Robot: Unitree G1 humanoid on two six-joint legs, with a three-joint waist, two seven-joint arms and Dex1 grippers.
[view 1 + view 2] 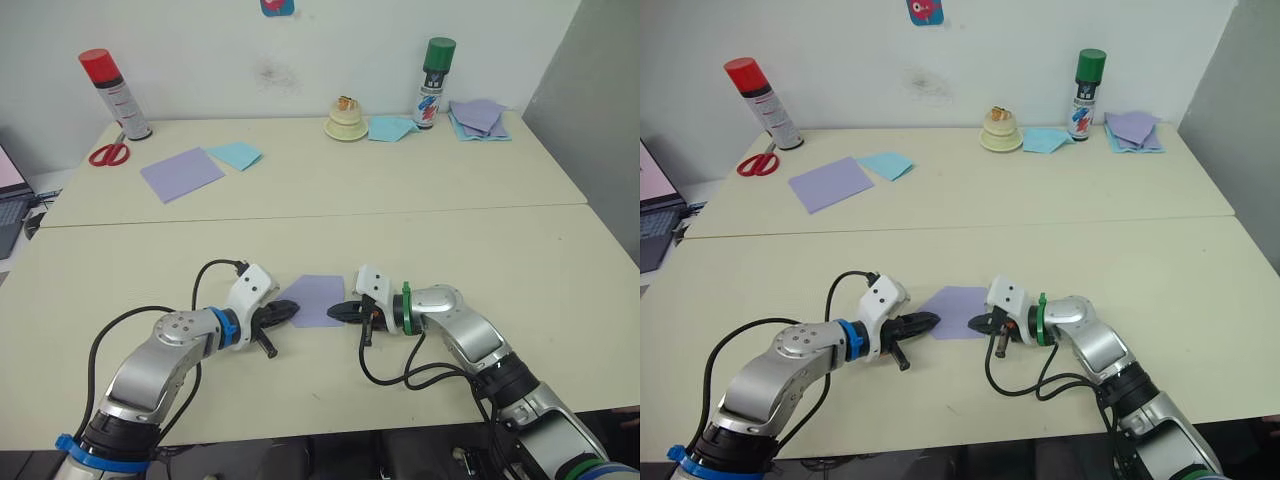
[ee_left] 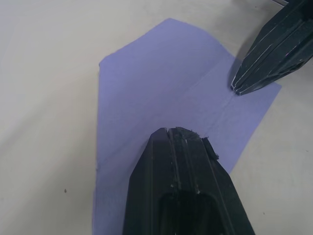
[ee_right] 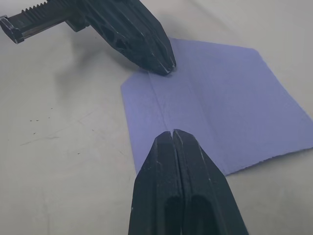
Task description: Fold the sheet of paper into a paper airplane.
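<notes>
Two closed hands, left hand [image 1: 289, 312] and right hand [image 1: 342, 312], press opposite edges of the sheet of paper [image 1: 314, 298] between them.

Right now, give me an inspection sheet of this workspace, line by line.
Surface: cream table, seam across the middle.
Job's thing: creased lavender-purple sheet of paper, flat between both grippers.
Clutter: red-capped spray can, red scissors, smooth lavender square, light-blue sheet, green-capped spray can, paper stack, small cream ornament.
Grippers: left gripper and right gripper shut, tips pressing on the sheet's crease.
Cables: black cable loops by both wrists.
Surroundings: white wall, laptop at far left.
</notes>
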